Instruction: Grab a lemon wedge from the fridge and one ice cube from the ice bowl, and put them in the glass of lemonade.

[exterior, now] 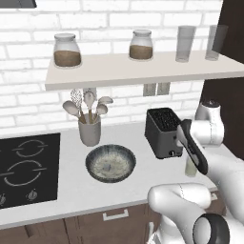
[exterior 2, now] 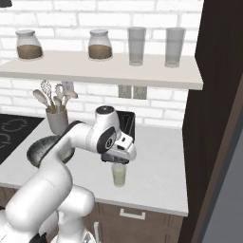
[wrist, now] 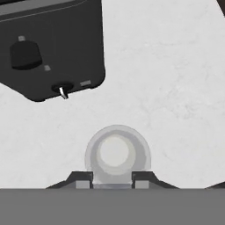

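One glass of lemonade (exterior 2: 119, 176), light, rigid, slick and breakable, stands at the toaster's (exterior 2: 127, 124) 6 o'clock directly under the gripper (wrist: 113, 181), whose narrowly set jaws may pinch something small, too hidden to tell.

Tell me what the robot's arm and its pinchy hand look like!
The arm is made of smooth, rounded white tube segments joined by dark grey and black rings at the joints. Its gripper sits on a white block with a black part underneath, ending in two small dark jaws. No cables show on it.
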